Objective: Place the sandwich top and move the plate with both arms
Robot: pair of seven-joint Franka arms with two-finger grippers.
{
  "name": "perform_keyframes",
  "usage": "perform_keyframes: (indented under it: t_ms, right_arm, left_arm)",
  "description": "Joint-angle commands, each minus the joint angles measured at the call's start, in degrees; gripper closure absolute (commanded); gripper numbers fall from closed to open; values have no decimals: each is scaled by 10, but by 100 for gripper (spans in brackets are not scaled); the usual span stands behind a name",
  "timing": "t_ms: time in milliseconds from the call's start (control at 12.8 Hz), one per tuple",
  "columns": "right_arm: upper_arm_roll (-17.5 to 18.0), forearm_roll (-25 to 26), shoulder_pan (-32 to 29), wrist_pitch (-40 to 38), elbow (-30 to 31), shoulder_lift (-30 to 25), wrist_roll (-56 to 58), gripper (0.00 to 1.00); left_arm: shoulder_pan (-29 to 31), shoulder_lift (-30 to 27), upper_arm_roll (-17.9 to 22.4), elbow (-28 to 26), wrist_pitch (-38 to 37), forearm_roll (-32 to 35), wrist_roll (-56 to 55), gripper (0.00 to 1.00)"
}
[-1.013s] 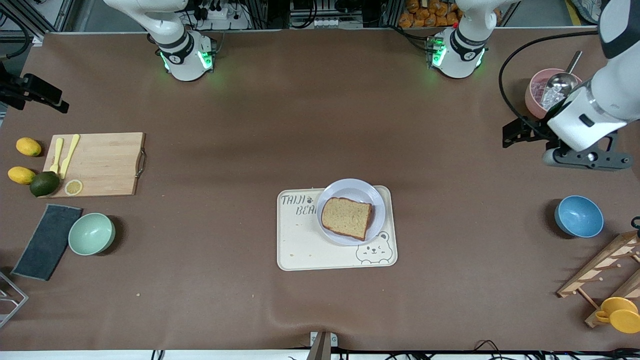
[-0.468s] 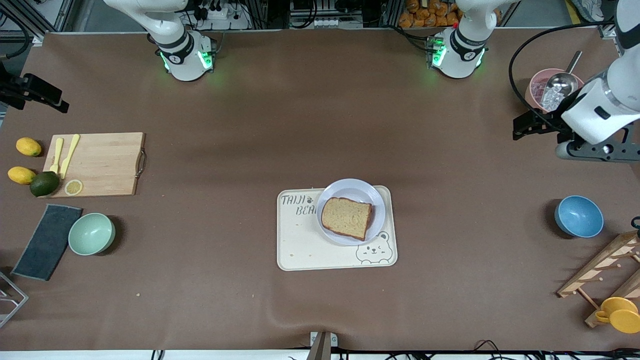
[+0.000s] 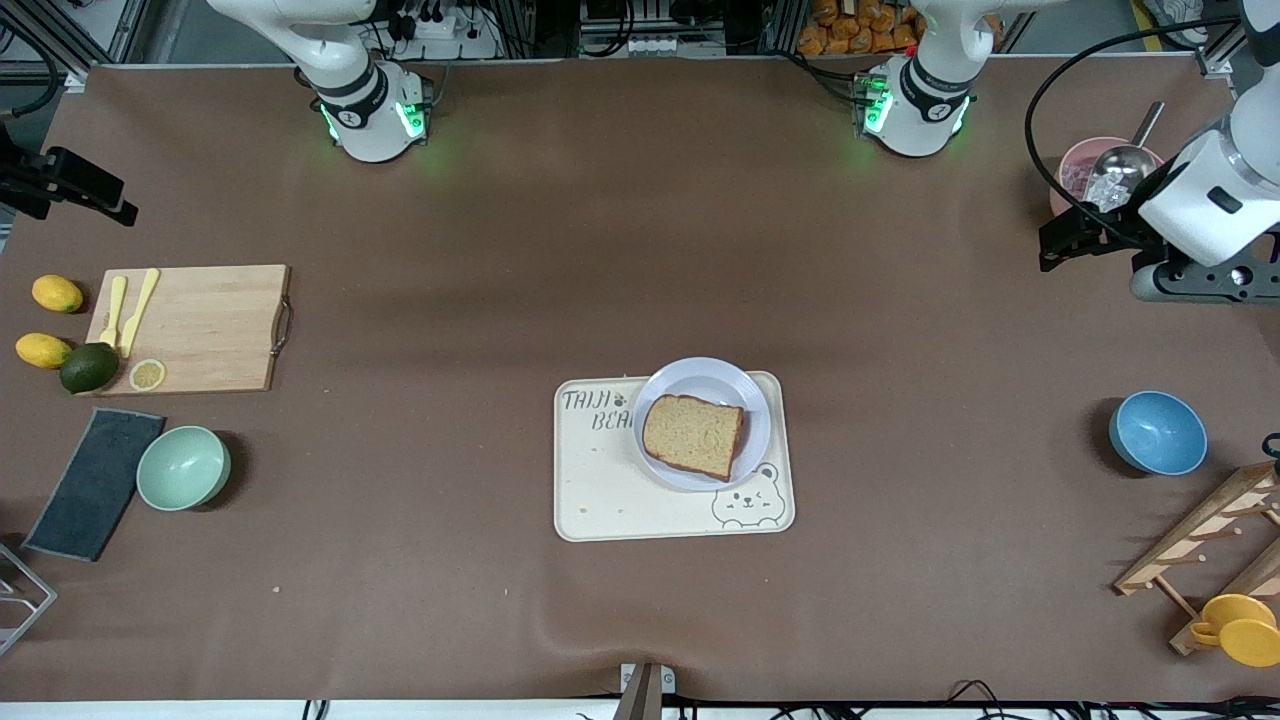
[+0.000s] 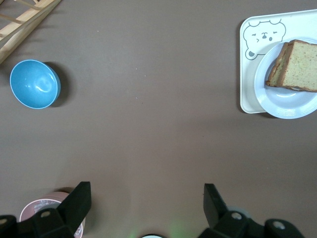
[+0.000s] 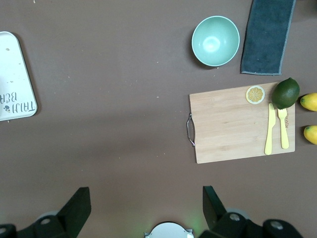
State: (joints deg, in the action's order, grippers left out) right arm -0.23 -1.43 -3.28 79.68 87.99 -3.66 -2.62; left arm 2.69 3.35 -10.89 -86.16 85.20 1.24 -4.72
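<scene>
From the front the sandwich top (image 3: 694, 436) is lying on the plate (image 3: 703, 377) on the tray (image 3: 600, 500), while each wrist view is showing its end effector, left (image 4: 144, 208) and right (image 5: 143, 207), spread apart above bare surface (image 4: 148, 124).

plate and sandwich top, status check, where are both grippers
Left gripper open, over bare table near pink bowl. Right gripper open, above cutting board end. Sandwich top on plate, plate on tray. Nothing blocking.
</scene>
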Motion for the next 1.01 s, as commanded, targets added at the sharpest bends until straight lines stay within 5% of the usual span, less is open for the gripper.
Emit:
perform_keyframes:
  t_ms: [0,312,545,935]
  right_arm:
    - [-2,-9,1,-9,-16,7,-10,0]
    - [-2,-9,1,-9,-15,7,-10,0]
    - [-2,-9,1,-9,-15,7,-10,0]
    - [-2,-9,2,-8,-15,8,-10,0]
  left_arm:
    - [-8,-39,24,-52,31,-2,-8,0]
    - [-18,-67,31,-85,30,-5,-11,0]
    - [-88,-70,112,-82,28,-5,-10,0]
    - [-88,-55,111,-57,27,-6,0,0]
